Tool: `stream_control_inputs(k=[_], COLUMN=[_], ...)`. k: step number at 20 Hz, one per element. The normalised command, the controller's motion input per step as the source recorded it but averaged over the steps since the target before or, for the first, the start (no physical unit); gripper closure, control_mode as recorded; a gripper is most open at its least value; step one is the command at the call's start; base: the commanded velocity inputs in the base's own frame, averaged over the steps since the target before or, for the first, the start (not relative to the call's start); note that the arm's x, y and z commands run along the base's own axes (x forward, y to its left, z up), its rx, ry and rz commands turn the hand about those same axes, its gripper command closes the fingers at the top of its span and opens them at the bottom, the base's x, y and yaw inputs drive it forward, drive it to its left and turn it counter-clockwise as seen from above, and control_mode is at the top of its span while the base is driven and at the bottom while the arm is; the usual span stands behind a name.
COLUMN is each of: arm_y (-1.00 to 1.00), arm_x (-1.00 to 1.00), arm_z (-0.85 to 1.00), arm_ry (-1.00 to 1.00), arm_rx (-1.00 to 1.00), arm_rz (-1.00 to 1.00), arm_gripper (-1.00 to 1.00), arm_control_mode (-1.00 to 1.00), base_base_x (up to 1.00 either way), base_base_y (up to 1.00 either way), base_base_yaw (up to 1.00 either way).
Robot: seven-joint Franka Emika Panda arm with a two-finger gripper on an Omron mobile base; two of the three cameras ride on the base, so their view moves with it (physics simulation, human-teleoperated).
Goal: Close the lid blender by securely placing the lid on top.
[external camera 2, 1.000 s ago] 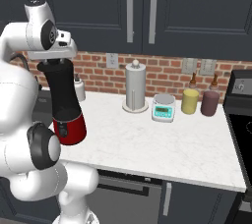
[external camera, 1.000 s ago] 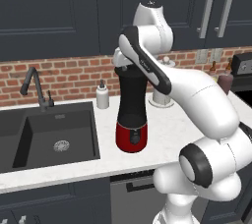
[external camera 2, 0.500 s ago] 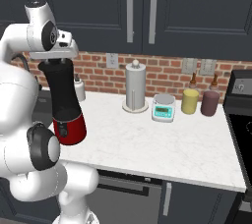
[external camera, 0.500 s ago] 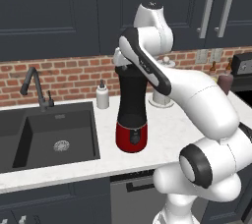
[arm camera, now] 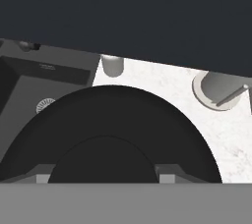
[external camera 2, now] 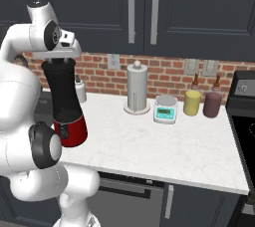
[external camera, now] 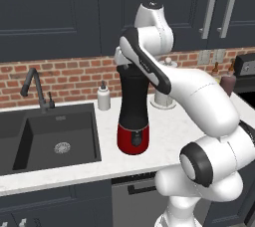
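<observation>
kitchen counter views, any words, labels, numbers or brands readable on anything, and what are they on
No readable text anywhere in these views.
Red-based black-jar blender: dark button panel, markings too small to read.
Small white and teal kitchen scale: display blurred, no digits legible.
Yellow jar and dark purple jar: no labels visible.
White soap bottle: plain.
Wall outlets: no markings legible.
</observation>
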Motion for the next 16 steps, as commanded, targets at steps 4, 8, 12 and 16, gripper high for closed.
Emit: stream_control_inputs(k=[4, 8, 12, 16], arm_y=[0.0, 0.0, 0.0, 0.0], arm_x=[0.21, 0.14, 0.07, 0.01], arm_z=[-0.19, -0.25, -0.28, -0.27], arm_ry=[-0.01, -0.01, 0.0, 0.0], arm_rx=[0.0, 0.0, 0.0, 0.0], arm_rz=[-0.02, 0.0, -0.01, -0.02], arm_gripper=[1.0, 1.0, 1.0, 1.0], arm_control_mode=[-1.0, -1.0, -1.0, -1.0], base_base_x=[0.0, 0.0, 0.0, 0.0], base_base_y=[0.0, 0.0, 0.0, 0.0], base_base_yaw=[0.0, 0.0, 0.0, 0.0])
